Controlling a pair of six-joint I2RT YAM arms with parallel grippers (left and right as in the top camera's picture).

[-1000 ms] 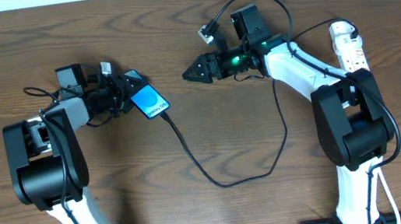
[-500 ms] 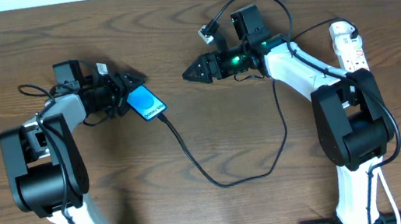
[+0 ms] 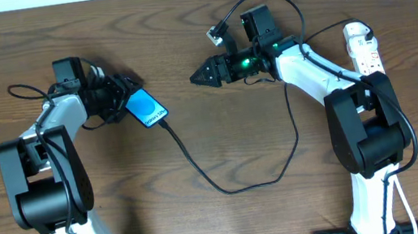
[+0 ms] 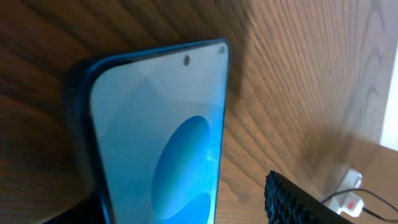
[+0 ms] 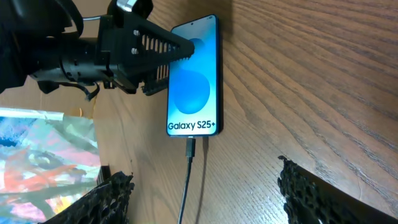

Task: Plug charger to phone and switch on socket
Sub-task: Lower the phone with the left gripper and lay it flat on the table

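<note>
- The phone [image 3: 146, 108] lies flat on the table [image 3: 233, 228] with its screen up and lit. It is slim, stiff and glass-faced, so it probably slides easily and scratches. The long black edges are the place to take hold, not the screen.
- The charger [image 5: 185, 186] is a thin, limp, light cable. Its small plug [image 5: 189, 147] sits in the phone's bottom end, so that step looks done. A tug on the cable would likely drag the phone.
- The left pincer [image 3: 130, 89] is at the phone's top end with its jaws parted. One finger [image 4: 292, 199] stands clear of the phone's edge, so it clamps nothing.
- The right pincer [image 3: 199, 76] hovers to the phone's right, well apart from it, wide open and empty.
- The socket [image 3: 363, 44] lies far to the phone's right, partly behind the right arm. Switching it on is what remains, and its switch is too small to make out.
</note>
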